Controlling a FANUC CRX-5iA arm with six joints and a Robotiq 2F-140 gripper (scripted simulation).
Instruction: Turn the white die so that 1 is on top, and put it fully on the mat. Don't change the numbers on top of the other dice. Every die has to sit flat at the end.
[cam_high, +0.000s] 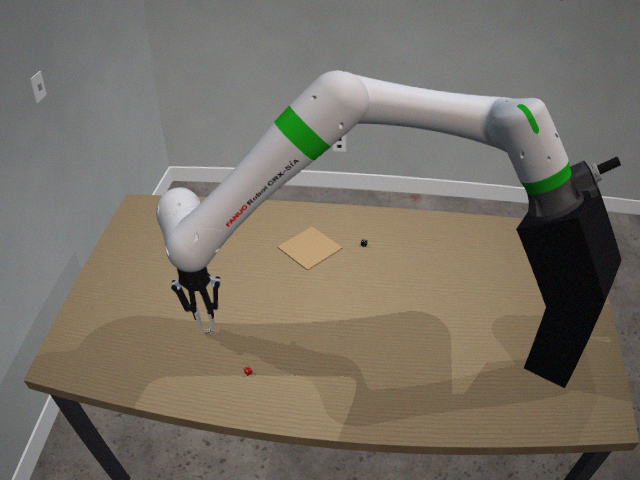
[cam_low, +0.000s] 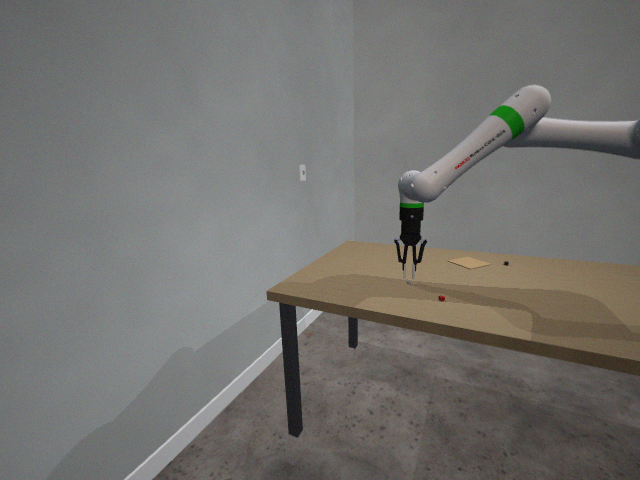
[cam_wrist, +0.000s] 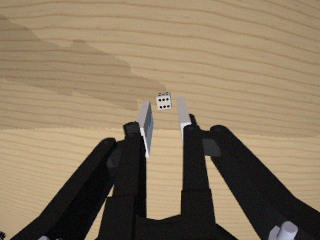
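Observation:
The white die (cam_high: 207, 330) lies on the wooden table at the front left, far from the tan mat (cam_high: 309, 247). My gripper (cam_high: 204, 324) points straight down over it, its fingers set narrowly apart and holding nothing. In the wrist view the die (cam_wrist: 163, 100) sits just below and between the two fingertips, with a gap on each side. The face toward the camera shows several pips. In the exterior view the gripper (cam_low: 408, 277) hangs close above the table, and the die is too small to make out.
A black die (cam_high: 363, 242) sits just right of the mat. The arm's dark base (cam_high: 568, 279) stands at the table's right end.

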